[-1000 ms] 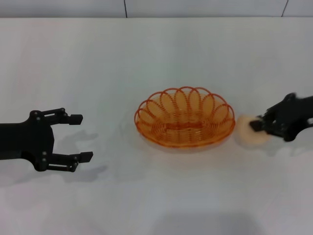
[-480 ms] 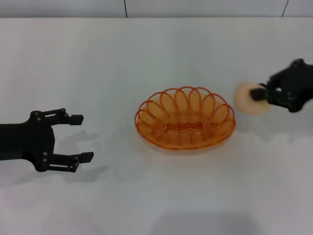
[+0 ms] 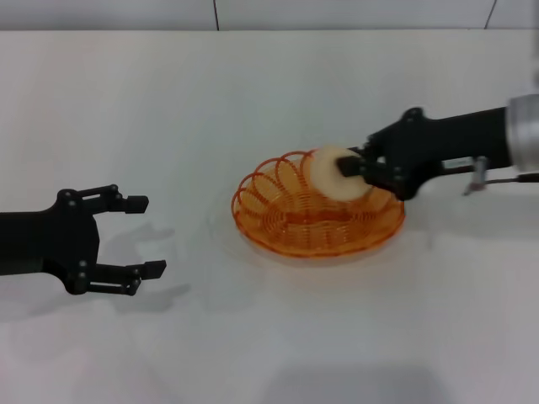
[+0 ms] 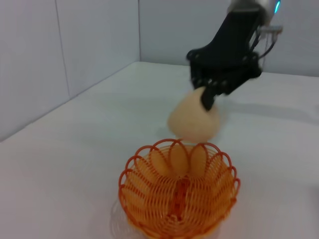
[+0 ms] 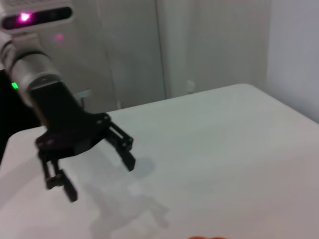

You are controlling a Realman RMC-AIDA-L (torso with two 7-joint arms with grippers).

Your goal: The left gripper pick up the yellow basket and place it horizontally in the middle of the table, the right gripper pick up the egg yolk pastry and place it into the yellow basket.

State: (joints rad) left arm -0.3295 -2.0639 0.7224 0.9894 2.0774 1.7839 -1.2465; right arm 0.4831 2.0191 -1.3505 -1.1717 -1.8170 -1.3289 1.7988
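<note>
A yellow basket [image 3: 318, 210] sits flat in the middle of a white tabletop [image 3: 253, 101]. Directly above the basket's far right part, the right gripper [image 3: 355, 168] holds the egg yolk pastry [image 3: 333, 174] clamped between its fingers, lifted clear of the basket floor. Well to the left of the basket, the left gripper [image 3: 139, 236] hangs over the tabletop with its two fingers spread wide apart, grasping nothing, its opening facing the basket.
</note>
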